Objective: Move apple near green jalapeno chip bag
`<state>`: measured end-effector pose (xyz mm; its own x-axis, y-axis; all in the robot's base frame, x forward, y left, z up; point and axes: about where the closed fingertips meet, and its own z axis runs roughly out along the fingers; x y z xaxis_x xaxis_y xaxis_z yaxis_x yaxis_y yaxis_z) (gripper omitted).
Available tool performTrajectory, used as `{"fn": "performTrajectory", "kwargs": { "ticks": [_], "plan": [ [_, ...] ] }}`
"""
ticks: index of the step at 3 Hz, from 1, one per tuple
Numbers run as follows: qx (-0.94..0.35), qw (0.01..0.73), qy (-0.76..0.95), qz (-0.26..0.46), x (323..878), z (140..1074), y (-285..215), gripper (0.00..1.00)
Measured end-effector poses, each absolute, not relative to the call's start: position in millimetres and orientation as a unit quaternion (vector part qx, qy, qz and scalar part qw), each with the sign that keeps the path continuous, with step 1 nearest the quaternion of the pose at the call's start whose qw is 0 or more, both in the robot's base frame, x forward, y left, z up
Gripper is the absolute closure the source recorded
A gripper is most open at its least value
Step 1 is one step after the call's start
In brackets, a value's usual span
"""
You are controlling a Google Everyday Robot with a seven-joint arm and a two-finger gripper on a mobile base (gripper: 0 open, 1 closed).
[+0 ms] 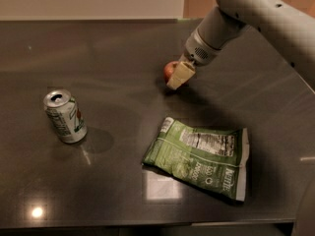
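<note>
Looks like the grab step. The end effector (178,76) sits low over the desk (98,58), with the apple (170,70) touching its left side. Can't tell if it's clamped yet. Next it needs a solid hold, then a short carry to the chip bag (202,156), in front of it.

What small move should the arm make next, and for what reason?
Probably take firm hold of the apple with the pincer: the pincer sits right at the apple, partly hiding it, while the apple lies apart from the green jalapeno chip bag, farther back on the table.
</note>
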<state>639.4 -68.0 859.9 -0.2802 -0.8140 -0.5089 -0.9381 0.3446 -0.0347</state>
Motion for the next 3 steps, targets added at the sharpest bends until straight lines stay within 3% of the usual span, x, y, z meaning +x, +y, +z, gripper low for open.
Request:
{"fn": "performTrajectory", "kwargs": {
  "ticks": [1, 3],
  "plan": [
    [-0.548, 0.23, 0.791, 0.146, 621.3, 868.1, -79.0, 1.0],
    [-0.534, 0.216, 0.8, 0.171, 587.1, 867.7, -62.4, 1.0]
  ]
}}
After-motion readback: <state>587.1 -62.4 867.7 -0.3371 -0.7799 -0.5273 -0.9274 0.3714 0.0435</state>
